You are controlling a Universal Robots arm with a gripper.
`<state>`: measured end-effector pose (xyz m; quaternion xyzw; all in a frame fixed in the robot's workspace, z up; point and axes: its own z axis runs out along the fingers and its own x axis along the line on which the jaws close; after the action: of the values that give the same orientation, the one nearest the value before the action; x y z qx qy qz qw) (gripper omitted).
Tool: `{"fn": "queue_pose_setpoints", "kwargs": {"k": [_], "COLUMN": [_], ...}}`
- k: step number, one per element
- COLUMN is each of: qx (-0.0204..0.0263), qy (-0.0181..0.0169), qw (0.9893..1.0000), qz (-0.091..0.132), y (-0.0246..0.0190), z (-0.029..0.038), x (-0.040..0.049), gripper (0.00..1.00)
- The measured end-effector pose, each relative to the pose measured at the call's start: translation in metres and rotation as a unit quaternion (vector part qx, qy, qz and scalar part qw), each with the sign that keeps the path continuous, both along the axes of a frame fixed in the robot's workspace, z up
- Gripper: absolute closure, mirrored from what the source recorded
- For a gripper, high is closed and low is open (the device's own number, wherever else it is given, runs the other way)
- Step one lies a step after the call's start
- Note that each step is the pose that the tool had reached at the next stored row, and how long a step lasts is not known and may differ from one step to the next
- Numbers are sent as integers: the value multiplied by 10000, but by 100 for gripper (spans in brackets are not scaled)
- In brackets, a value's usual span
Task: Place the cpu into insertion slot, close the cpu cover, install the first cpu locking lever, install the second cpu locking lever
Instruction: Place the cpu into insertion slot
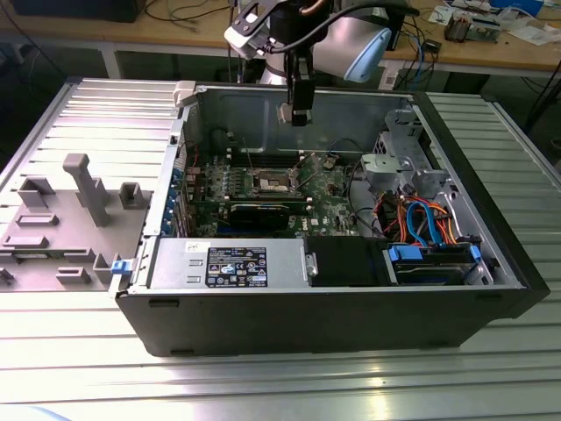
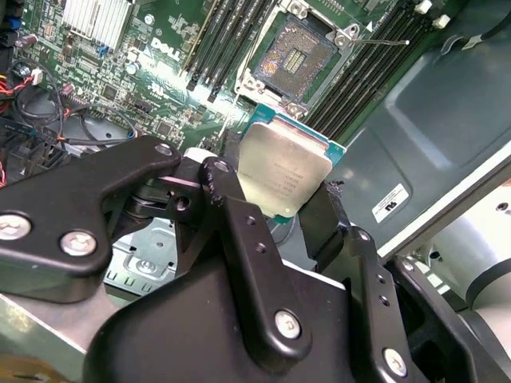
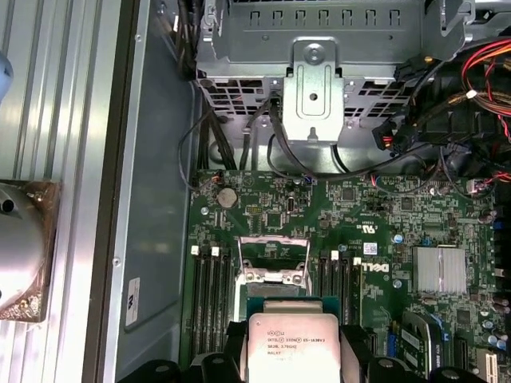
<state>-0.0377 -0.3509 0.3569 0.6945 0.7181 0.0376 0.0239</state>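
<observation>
Spotter: Tabletop (image 1: 263, 386), ribbed metal. Open computer case (image 1: 333, 316) sits across its middle, with a green motherboard (image 1: 329, 197) inside.
Logger: Claw (image 1: 298, 110)?
Spotter: Hangs above the board, near the case's far wall. Fingers pinch the cpu (image 2: 283, 171) by its edges, held clear of the bare socket (image 2: 297, 57).

Silver cpu (image 2: 283, 163) in the black gripper (image 2: 275, 187), apart from the motherboard (image 2: 164, 68)'s bare insertion slot (image 2: 297, 57)
</observation>
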Motion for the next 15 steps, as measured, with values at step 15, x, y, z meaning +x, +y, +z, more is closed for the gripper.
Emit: {"fn": "queue_pose_setpoints", "kwargs": {"k": [15], "qx": [0], "qy": [0], "qw": [9998], "qz": [-201], "y": [0], "z": [-32], "x": [0], "gripper": [46]}}
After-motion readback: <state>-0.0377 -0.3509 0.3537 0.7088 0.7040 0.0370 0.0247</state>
